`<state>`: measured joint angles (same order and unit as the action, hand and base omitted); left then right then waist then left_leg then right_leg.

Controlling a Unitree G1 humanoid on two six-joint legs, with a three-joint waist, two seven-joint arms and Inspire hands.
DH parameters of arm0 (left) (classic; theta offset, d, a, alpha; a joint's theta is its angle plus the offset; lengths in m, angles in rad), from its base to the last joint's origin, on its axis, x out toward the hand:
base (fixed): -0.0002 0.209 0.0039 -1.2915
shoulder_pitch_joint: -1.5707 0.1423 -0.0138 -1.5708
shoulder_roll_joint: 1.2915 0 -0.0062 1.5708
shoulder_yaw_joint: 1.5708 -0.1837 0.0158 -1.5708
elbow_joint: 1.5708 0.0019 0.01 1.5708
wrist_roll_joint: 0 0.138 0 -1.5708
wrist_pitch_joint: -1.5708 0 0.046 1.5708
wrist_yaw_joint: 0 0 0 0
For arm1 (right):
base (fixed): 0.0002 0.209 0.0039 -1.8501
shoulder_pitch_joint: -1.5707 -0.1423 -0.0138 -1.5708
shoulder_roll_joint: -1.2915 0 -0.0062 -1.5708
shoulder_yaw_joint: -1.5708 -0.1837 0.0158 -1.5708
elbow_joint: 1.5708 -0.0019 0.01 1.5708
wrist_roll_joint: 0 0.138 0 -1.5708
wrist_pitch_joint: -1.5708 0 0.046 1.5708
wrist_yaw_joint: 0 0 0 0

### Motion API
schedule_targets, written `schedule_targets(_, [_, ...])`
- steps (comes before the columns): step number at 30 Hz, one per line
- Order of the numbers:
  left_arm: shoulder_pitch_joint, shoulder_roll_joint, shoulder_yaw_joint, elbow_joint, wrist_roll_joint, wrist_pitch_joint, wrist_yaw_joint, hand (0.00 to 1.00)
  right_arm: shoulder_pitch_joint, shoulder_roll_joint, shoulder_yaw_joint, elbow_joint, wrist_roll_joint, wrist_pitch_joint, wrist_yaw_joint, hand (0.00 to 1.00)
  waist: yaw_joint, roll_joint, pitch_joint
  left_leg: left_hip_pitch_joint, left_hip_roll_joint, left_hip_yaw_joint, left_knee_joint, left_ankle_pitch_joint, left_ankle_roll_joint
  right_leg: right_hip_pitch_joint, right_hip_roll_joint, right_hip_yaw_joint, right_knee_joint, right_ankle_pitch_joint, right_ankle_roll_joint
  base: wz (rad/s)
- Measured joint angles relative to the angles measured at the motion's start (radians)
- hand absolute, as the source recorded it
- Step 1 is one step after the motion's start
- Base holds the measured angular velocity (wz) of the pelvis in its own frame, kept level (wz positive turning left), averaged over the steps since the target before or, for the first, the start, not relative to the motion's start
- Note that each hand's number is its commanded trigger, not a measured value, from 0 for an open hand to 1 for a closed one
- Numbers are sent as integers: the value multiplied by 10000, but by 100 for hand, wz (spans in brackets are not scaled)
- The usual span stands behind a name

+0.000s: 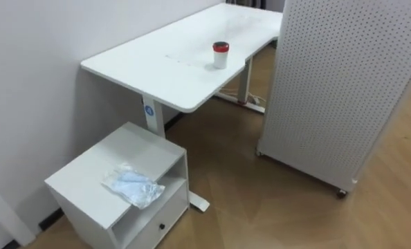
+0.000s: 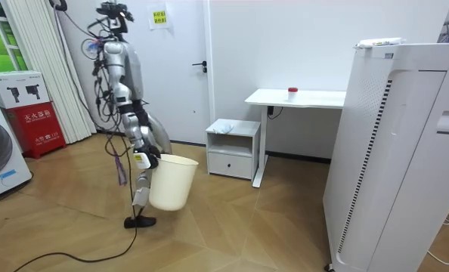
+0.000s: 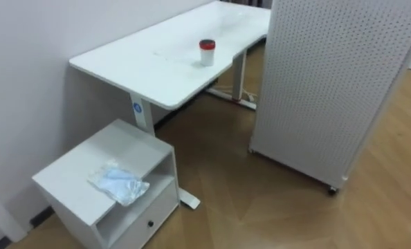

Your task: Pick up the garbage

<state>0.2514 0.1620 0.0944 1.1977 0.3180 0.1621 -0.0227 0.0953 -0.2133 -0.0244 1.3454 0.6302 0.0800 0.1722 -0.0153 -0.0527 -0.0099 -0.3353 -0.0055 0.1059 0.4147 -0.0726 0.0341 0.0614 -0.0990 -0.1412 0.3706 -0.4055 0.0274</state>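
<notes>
The bench (image 1: 164,62) and the cabinet (image 1: 112,149) stand well ahead of the fingers. The right hand (image 2: 141,156) is at the rim of the white bin (image 2: 168,189); its fingers grip it. The crumpled garbage (image 1: 133,187) on the cabinet looks light and soft: pinch its middle.

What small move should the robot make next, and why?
Probably step closer to the small cabinet: the crumpled wrapper lies on its top, and the room view shows the robot standing some way off with the white bin.
</notes>
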Motion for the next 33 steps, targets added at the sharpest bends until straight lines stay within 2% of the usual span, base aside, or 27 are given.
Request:
schedule_targets(1, [-114, 7, 6, -4, -12, -96, 4, 0, -7, 21, -5, -55, -41, -18, -20, 100, -68, -42, 8, -16, -47, 27, 242, -135, 63, 211, -38, 9, -323, 94, 20, 0])
schedule_targets(2, [-210, 8, 9, -2, -18, -163, 3, 0, -20, 28, -6, -131, -84, -26, -21, 100, -76, -55, 92, -52, -32, 27, 438, -239, 69, 328, -50, 40, -439, 138, 7, -7])
schedule_targets(3, [-333, 9, 5, 8, -20, -335, 3, 0, -23, 49, 14, -265, -186, -32, -61, 100, -46, 2, 186, -253, 52, 34, 1067, -509, 58, 481, -58, 188, -631, 149, -1, -25])
schedule_targets(4, [-358, 9, -5, 22, -45, -463, 12, 0, -26, 78, 53, -267, -224, -37, -90, 100, 11, -28, 247, -465, 118, 91, 1843, -667, 89, 707, -47, 641, -709, 150, -2, -32])
schedule_targets(5, [-337, -3, -15, 51, -121, -497, 9, 0, -21, 74, 101, -280, -223, -32, -111, 100, 82, -29, 292, -618, 60, 183, 2087, -757, 102, 905, -73, 910, -766, 149, -4, -34])
schedule_targets(6, [-340, -95, -14, 38, -205, -551, 1, 0, 33, -1, 178, -350, -212, -30, -195, 100, 127, 6, 140, -576, -46, 240, 1610, -861, 160, 1009, -139, 1236, -781, 39, -54, -5])
schedule_targets(7, [-508, -122, 1, 23, -232, -589, -1, 0, 76, -18, 187, -350, -216, -12, -293, 100, 100, -10, 110, -519, -122, 334, 1439, -1110, 223, 908, -306, 1110, -606, -315, 70, 9])
schedule_targets(9, [-756, -181, 7, 13, -227, -628, 78, 0, 54, -29, 181, -293, -222, 1, -356, 100, 237, -39, 118, -490, -249, 523, 1655, -1432, 349, 752, -532, 1055, -188, -461, 236, -4])
schedule_targets(10, [-921, -181, 11, 9, -250, -672, 132, 0, -15, -8, 195, -356, -370, -37, -440, 100, 295, -55, 114, -368, -301, 632, 1766, -1666, 418, 720, -604, 925, 221, -466, 258, -22])
schedule_targets(11, [-965, -166, 2, 14, -335, -674, 155, 0, -74, 6, 233, -424, -405, -65, -463, 100, 316, -65, 105, -312, -325, 687, 1792, -1748, 479, 603, -681, 771, 591, -449, 291, -8])
schedule_targets(12, [-1037, -136, -15, 16, -535, -700, 208, 0, -148, 43, 275, -573, -406, -169, -482, 100, 340, -107, 114, -171, -437, 746, 1771, -1869, 569, 298, -906, 539, 1569, -377, 426, 6])
schedule_targets(13, [-1246, -126, -15, 4, -537, -799, 289, 0, -217, 44, 347, -598, -472, -253, -486, 100, 346, -110, 118, -58, -486, 786, 1806, -2033, 664, -113, -1067, 491, 2544, -153, 692, 5])
schedule_targets(14, [-1353, -127, -15, 7, -538, -844, 369, 0, -262, 41, 370, -591, -484, -254, -486, 100, 346, -101, 124, 29, -514, 811, 1801, -2097, 708, -337, -1158, 489, 3085, 35, 701, 5])
schedule_targets(15, [-1501, -126, -41, 9, -548, -917, 539, 0, -329, 47, 419, -654, -492, -300, -487, 100, 361, -108, 155, 262, -581, 799, 1719, -2188, 805, -720, -1314, 412, 4123, 613, 611, 8])
schedule_targets(16, [-1632, -116, -183, -3, -613, -1018, 746, 0, -357, 50, 441, -720, -494, -380, -493, 100, 353, -1, 167, 510, -592, 688, 1602, -2262, 883, -987, -1382, 294, 4861, 1449, 493, 12])
schedule_targets(18, [-1793, -76, -240, -75, -863, -1204, 1066, 0, -451, 77, 447, -747, -502, -473, -458, 100, 396, 108, 152, 953, -598, 533, 1146, -2271, 931, -1419, -1467, 256, 5540, 2302, 409, 0])
schedule_targets(20, [-1822, -25, -382, -344, -1119, -1376, 1350, 0, -568, 95, 533, -933, -516, -506, -386, 100, 463, 229, 209, 1329, -520, 529, 681, -2228, 926, -2063, -1412, 157, 5779, 1919, 460, -12])
schedule_targets(21, [-1863, -21, -436, -482, -1207, -1547, 1512, 0, -576, 100, 576, -1042, -511, -614, -362, 100, 459, 243, 216, 1495, -422, 523, 505, -2222, 935, -2464, -1342, 7, 5543, 1556, 458, 0])
schedule_targets(23, [-1978, -46, -471, -607, -1333, -1764, 1729, 0, -651, 128, 823, -1045, -455, -775, -357, 100, 492, 265, 241, 1719, -284, 430, 195, -2195, 887, -2937, -1034, -6, 4318, 1302, 399, 9])
schedule_targets(24, [-2061, -44, -665, -632, -1455, -1897, 1850, 0, -658, 137, 975, -1074, -455, -843, -327, 100, 476, 272, 238, 1859, -225, 271, -57, -2149, 810, -3067, -813, -36, 3032, 1283, 422, 25])
schedule_targets(25, [-2094, -55, -824, -756, -1512, -1964, 1909, 0, -659, 147, 1013, -1066, -448, -925, -273, 100, 462, 262, 236, 2000, -189, 156, -252, -2124, 765, -3044, -649, -48, 1573, 1429, 328, 26])
schedule_targets(26, [-2105, -59, -890, -819, -1514, -2012, 1930, 0, -673, 156, 1025, -1050, -447, -965, -275, 100, 463, 239, 223, 2055, -184, 117, -318, -2130, 728, -3022, -558, -61, 842, 1585, 260, 35])
schedule_targets(27, [-2209, -67, -968, -853, -1506, -2100, 2020, 0, -741, 186, 1075, -951, -462, -1060, -286, 100, 402, 241, 209, 2070, -163, -141, -327, -2162, 649, -2996, -302, 30, -128, 2400, 262, 54])
schedule_targets(28, [-2402, -99, -1057, -855, -1490, -2173, 2145, 0, -771, 205, 1115, -814, -465, -1157, -281, 100, 229, 234, 178, 2060, -116, -416, -274, -2184, 523, -2822, -123, 1, -339, 2882, 380, 53])
schedule_targets(31, [-2624, -113, -1075, -909, -1456, -2556, 2451, 0, -1253, 223, 1270, -283, -507, -1364, -218, 100, 221, 392, 237, 2013, 97, -423, -397, -2121, 351, -2618, 100, -228, -649, 2909, 311, 19])
schedule_targets(33, [-2729, -107, -1070, -1172, -1281, -2599, 2710, 0, -1379, 213, 1456, -156, -514, -1443, -215, 100, 212, 432, 247, 2017, 163, -422, -447, -2076, 277, -2605, 159, -241, -673, 2896, 291, 10])
